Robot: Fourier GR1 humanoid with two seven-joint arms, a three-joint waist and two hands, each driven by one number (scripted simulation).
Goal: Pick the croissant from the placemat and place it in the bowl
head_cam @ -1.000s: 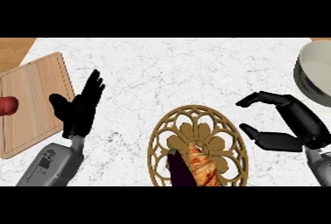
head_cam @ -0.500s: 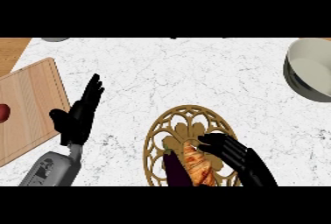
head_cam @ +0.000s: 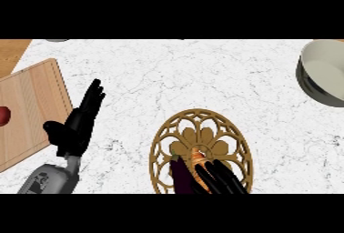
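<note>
While clamped round the croissant [head_cam: 197, 156], with the thumb on its left flank and the fingers [head_cam: 225, 176] draped over its top and right flank, hold the right robot hand [head_cam: 211, 182] closed as it is. Located at the lower edge of the head view, over the near half of the round openwork placemat [head_cam: 201, 119]. Only the far tip of the croissant visible between thumb and fingers; the rest hidden under the hand. Not possible to tell whether lifted or resting on the mat.

Step in hand, by judgement: secure the grasp, then lift.

1. Raise straight up before any sideways travel, to clear the placemat without dragging it across the desk [head_cam: 201, 73].
2. Avoid closing further; a flaky pastry, likely to crush or flake.
3. Carry away and to the right toward the grey bowl [head_cam: 326, 73], well apart from the placemat at the upper right edge and partly cut off there.
4. Open only once over the bowl's mouth and low inside the rim.

Left robot hand [head_cam: 75, 129]: open, fingers straight, resting at the left just beside the wooden cutting board [head_cam: 30, 113]. Leave in place. Red round item [head_cam: 3, 116] on the board's left edge, mostly cut off; kind not identifiable.
</note>
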